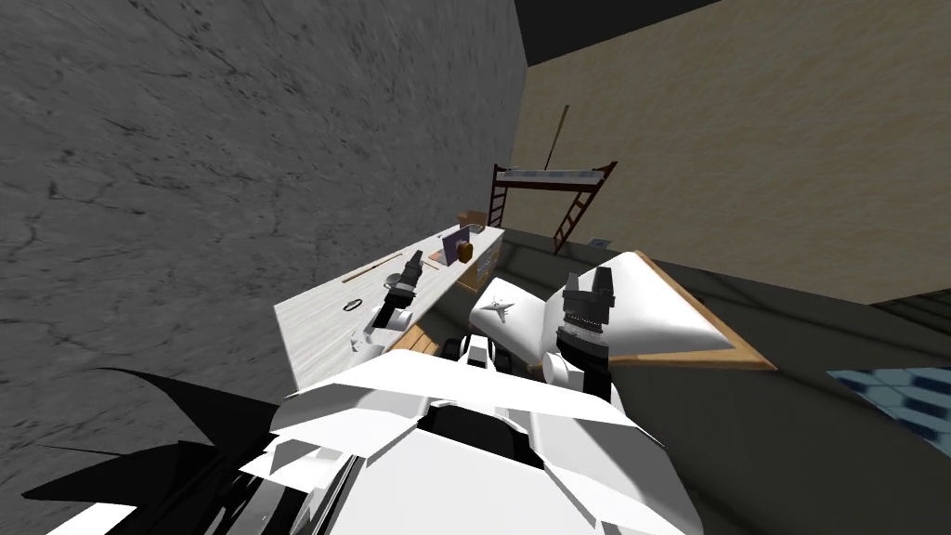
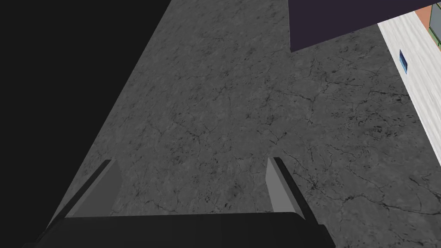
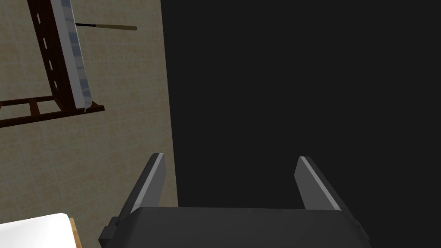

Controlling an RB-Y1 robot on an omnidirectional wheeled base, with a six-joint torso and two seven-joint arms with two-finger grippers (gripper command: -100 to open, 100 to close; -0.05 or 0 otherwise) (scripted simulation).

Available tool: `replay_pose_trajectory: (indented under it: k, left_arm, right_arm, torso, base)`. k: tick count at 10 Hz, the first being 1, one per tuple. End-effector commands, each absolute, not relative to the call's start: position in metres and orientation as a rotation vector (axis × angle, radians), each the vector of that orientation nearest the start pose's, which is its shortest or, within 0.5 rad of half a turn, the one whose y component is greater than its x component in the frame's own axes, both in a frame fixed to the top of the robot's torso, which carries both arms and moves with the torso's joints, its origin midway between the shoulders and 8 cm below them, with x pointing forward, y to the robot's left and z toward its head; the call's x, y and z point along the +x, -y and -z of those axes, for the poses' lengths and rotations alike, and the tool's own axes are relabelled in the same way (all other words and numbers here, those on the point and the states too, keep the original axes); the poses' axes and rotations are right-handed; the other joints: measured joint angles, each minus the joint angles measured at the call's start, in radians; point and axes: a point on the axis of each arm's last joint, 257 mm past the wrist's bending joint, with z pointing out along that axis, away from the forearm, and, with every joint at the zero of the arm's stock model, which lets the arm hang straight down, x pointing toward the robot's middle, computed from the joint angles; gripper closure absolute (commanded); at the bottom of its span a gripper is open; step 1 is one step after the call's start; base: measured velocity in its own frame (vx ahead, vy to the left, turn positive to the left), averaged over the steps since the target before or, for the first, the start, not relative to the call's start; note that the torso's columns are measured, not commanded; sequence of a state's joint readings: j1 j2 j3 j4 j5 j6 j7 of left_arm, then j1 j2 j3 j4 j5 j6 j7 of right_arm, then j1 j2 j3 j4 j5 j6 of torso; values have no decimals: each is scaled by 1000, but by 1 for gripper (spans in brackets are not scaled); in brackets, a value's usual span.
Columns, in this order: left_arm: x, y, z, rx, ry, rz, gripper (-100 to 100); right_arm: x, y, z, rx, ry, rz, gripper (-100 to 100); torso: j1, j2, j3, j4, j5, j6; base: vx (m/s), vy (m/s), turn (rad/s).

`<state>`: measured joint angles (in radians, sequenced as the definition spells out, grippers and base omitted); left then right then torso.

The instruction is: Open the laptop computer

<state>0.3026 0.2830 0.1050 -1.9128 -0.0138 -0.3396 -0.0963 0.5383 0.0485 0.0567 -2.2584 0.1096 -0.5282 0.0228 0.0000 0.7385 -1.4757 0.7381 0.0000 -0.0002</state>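
Note:
A small dark purple panel point(image 1: 455, 247), which seems to be the laptop, stands on the far part of the white desk point(image 1: 320, 316) along the grey wall; whether it is open I cannot tell. My left gripper point(image 1: 414, 261) hovers over the desk short of that panel. In the left wrist view the left gripper point(image 2: 194, 185) is open with nothing between its fingers point(image 2: 274, 183), facing the grey wall with a strip of the desk point(image 2: 415, 69) to one side. My right gripper point(image 1: 588, 281) is out over a white pillow. In the right wrist view the right gripper point(image 3: 228, 181) is open and empty.
A brown object point(image 1: 467, 252) sits beside the panel, with a cardboard box point(image 1: 471, 220) behind, and a ring point(image 1: 353, 304) and thin stick point(image 1: 371, 267) nearer on the desk. A bed with a white pillow point(image 1: 650, 311) lies right. A dark red ladder frame point(image 1: 557, 190) stands beyond.

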Motion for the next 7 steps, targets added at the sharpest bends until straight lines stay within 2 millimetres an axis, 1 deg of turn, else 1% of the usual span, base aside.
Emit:
replay_pose_trajectory:
  k: [1, 5, 7]
  left_arm:
    - [457, -355, 114, -685, -1109, 940, -100]
    - [479, -389, 138, -745, -1175, 866, -100]
    - [488, -406, 148, -774, -1201, 831, -100]
  right_arm:
    - [345, 256, -8, 642, -664, -1251, 0]
    - [345, 256, -8, 642, -664, -1251, 0]
    - [345, 256, -8, 642, -664, -1251, 0]
  torso:
    - [0, -1, 0, 0, 0, 0]
    - [0, 0, 0, 0, 0, 0]
    - [0, 0, 0, 0, 0, 0]
  base:
    - [51, 45, -233]
    - [38, 44, -213]
    - [30, 48, -259]
